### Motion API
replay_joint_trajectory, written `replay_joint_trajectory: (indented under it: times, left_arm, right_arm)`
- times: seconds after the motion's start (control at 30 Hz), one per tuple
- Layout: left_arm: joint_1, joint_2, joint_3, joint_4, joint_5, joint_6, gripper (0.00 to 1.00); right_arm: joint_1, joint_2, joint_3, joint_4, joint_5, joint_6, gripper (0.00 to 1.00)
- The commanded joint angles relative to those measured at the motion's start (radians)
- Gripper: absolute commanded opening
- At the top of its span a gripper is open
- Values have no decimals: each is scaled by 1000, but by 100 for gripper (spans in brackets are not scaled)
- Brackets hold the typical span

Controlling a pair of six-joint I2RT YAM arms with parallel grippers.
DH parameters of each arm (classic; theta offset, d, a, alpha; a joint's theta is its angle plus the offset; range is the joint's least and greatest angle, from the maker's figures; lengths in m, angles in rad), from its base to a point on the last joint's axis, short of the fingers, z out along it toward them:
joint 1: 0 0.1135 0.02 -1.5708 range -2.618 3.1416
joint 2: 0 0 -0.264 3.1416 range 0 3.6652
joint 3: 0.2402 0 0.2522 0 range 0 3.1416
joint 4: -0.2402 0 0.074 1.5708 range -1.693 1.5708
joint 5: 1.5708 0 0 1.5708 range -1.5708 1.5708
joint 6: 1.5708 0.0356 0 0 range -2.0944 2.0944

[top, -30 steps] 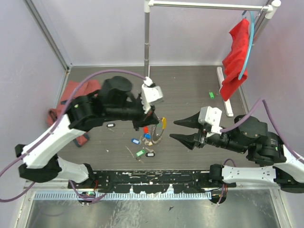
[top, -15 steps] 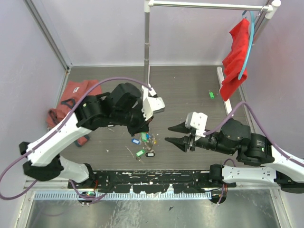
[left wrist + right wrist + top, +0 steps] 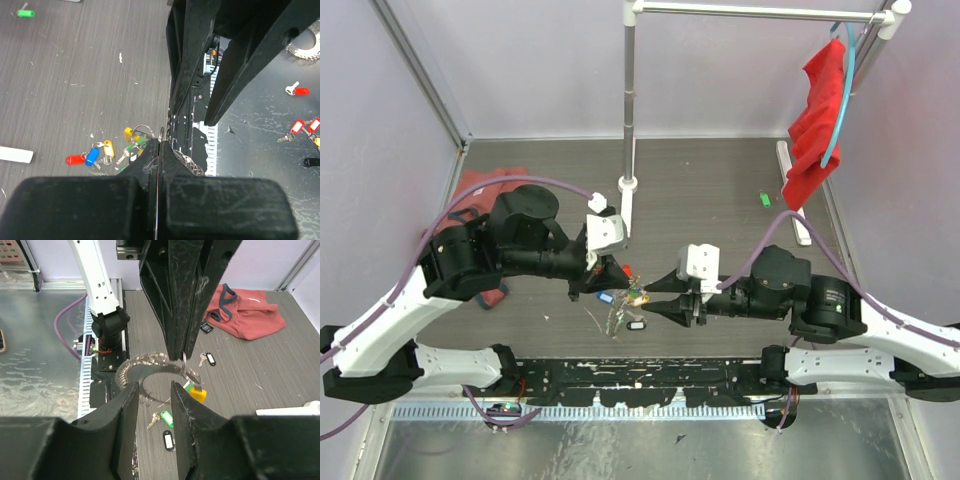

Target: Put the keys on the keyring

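Observation:
My left gripper is shut on the keyring, a silvery coiled loop that hangs from its tips, pinched at a small ring. A yellow tag and a green one dangle from the loop. My right gripper is open, its jaws close in front of the loop's arc on either side, not touching it. Loose keys lie on the table below: a green-tagged key, a black-tagged key, and red, blue and yellow ones.
A red cloth lies at the left with another black-tagged key near it. A white stand pole rises behind, a red cloth hangs at the right. One green key lies far right, beside a white bar.
My left gripper carried the keyring down and toward the near edge. My right gripper moved left up to the loop and its jaws narrowed.

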Motion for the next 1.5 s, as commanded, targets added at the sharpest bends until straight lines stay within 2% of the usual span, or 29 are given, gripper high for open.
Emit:
replay_joint_trajectory:
  times: [0.0, 0.2, 0.6, 0.83, 1.07, 1.3, 1.47]
  left_arm:
    - [-4, 6, -15, 57, 49, 14, 0]
    - [-4, 7, -14, 57, 62, 19, 0]
    - [-5, -1, -28, 56, 73, 28, 0]
    - [-4, -1, -25, 58, 116, 39, 0]
    - [-6, 3, -23, 57, 158, 49, 0]
    - [-10, 8, -19, 46, 159, 62, 0]
    - [-12, 12, -17, 42, 155, 67, 0]
  right_arm:
    - [3, 20, 26, 114, -23, 9, 38]
    - [3, 41, 30, 124, 43, 13, 39]
    - [3, -25, 14, 121, 105, 24, 36]
    - [3, 37, 68, 25, 30, 15, 37]
    - [3, 59, 84, 13, -7, 10, 36]
    - [3, 64, 90, 6, -9, 4, 21]
    - [3, 60, 92, 9, -1, 0, 5]
